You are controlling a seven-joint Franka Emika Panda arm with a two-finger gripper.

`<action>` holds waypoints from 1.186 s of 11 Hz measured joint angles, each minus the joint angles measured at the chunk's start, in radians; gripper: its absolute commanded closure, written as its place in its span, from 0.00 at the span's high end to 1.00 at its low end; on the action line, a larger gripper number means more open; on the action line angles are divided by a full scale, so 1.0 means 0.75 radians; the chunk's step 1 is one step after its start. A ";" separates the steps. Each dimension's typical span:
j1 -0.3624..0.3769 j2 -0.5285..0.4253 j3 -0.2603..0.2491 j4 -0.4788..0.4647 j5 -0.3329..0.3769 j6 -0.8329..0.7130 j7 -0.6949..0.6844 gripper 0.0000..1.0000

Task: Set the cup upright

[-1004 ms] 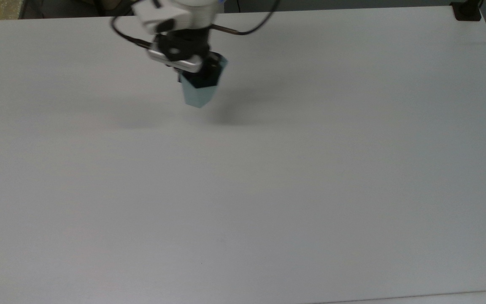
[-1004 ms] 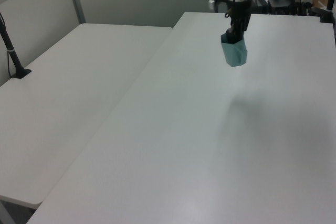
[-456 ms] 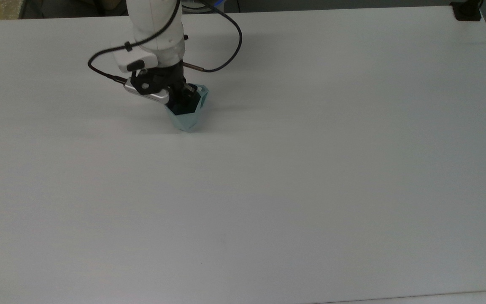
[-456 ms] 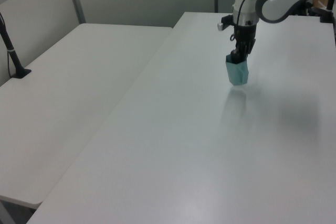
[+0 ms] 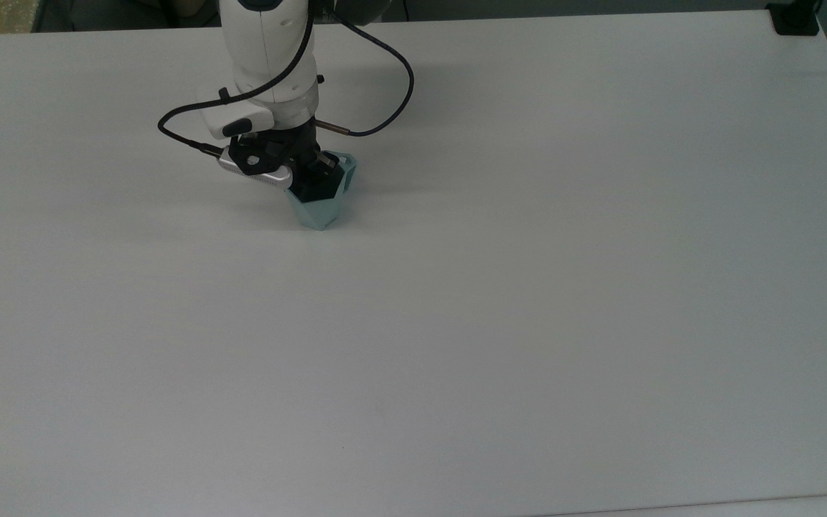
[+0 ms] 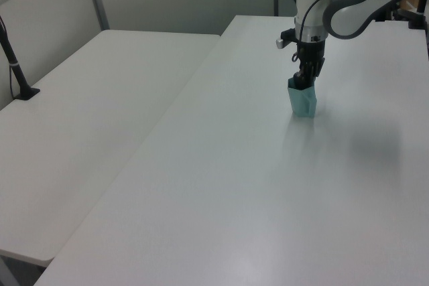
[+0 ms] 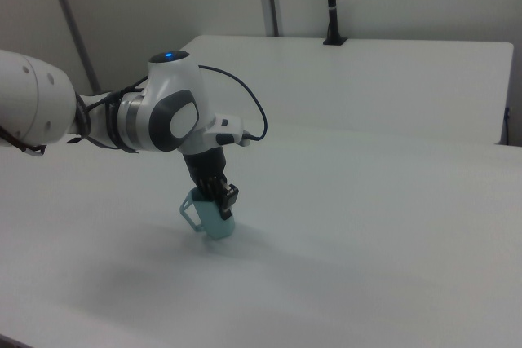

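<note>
Cup (image 5: 321,206) stands mouth-up with its narrow base on the white worktop (image 5: 528,323), long axis near vertical, handle sticking out to the right view's left. My tool (image 5: 315,178) reaches straight down from above it, pinching the rim wall, one finger inside. I judge release and a straight lift come next.
</note>
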 measured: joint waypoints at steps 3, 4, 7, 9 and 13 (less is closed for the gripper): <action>-0.001 -0.007 0.000 0.006 0.000 -0.010 0.000 1.00; 0.000 -0.018 0.000 0.018 0.000 -0.036 0.000 1.00; 0.000 -0.084 0.000 0.080 0.000 -0.094 0.000 1.00; 0.000 -0.170 0.000 0.194 0.006 -0.161 0.000 1.00; -0.037 -0.277 -0.028 0.519 0.132 -0.670 -0.346 1.00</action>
